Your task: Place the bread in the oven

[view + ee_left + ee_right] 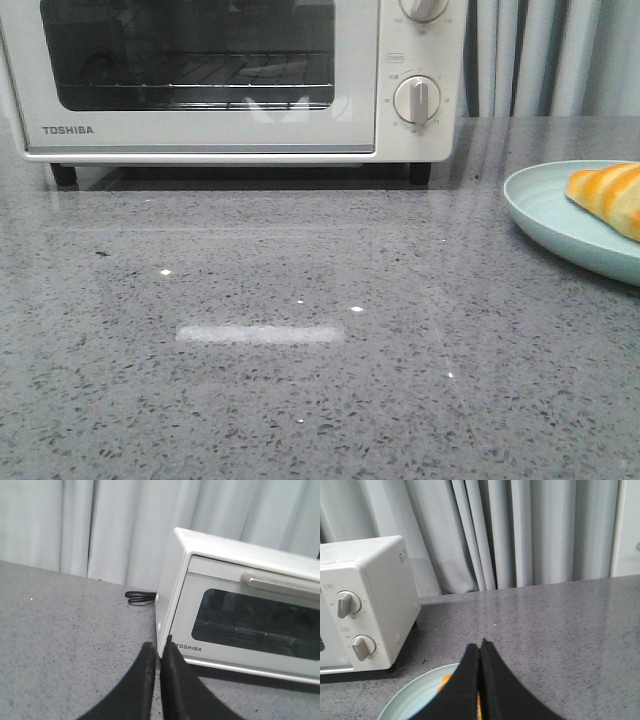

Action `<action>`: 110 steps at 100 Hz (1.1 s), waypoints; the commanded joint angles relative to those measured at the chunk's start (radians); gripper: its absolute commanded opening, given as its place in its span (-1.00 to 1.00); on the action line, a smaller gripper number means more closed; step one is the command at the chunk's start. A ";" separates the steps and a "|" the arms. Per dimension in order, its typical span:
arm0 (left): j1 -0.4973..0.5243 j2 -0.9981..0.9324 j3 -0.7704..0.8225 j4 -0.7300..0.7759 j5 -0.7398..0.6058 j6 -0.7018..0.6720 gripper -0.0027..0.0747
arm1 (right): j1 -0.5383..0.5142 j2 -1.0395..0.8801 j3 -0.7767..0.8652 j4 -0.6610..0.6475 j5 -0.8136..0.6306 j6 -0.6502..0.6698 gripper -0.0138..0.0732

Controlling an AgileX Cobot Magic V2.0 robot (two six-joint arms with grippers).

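Note:
The cream-white Toshiba oven (200, 80) stands at the back left of the grey table with its glass door closed. It also shows in the left wrist view (240, 610) and the right wrist view (365, 605). The bread (610, 195), golden-orange with pale stripes, lies on a pale green plate (545, 215) at the right edge. Neither gripper shows in the front view. My left gripper (156, 647) is shut and empty, raised above the table before the oven's left front corner. My right gripper (479, 645) is shut and empty above the plate (415, 697); its fingers hide most of the bread (445, 681).
A coiled black cable (140, 597) lies behind the oven's left side. Grey curtains (530, 530) hang behind the table's far edge. The oven's handle (280, 582) runs along the top of the door. Two round dials (417, 100) are on its right panel.

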 commanded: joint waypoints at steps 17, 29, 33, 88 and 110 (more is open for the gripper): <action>0.000 0.102 -0.134 0.000 0.015 0.091 -0.98 | 0.015 0.033 -0.063 -0.037 -0.035 -0.023 -0.85; -0.019 0.102 -0.141 0.000 0.015 0.107 -0.98 | 0.026 0.035 -0.063 -0.037 -0.029 -0.043 -0.85; -0.026 0.102 -0.141 0.000 0.012 0.107 -0.98 | 0.026 0.035 -0.063 -0.037 -0.027 -0.050 -0.85; -0.153 0.163 -0.172 0.000 0.016 0.197 -0.98 | 0.046 0.059 -0.096 -0.015 0.022 -0.054 0.08; -0.276 0.310 -0.267 0.000 0.016 0.283 -0.98 | 0.075 0.138 -0.183 0.019 0.094 -0.101 0.08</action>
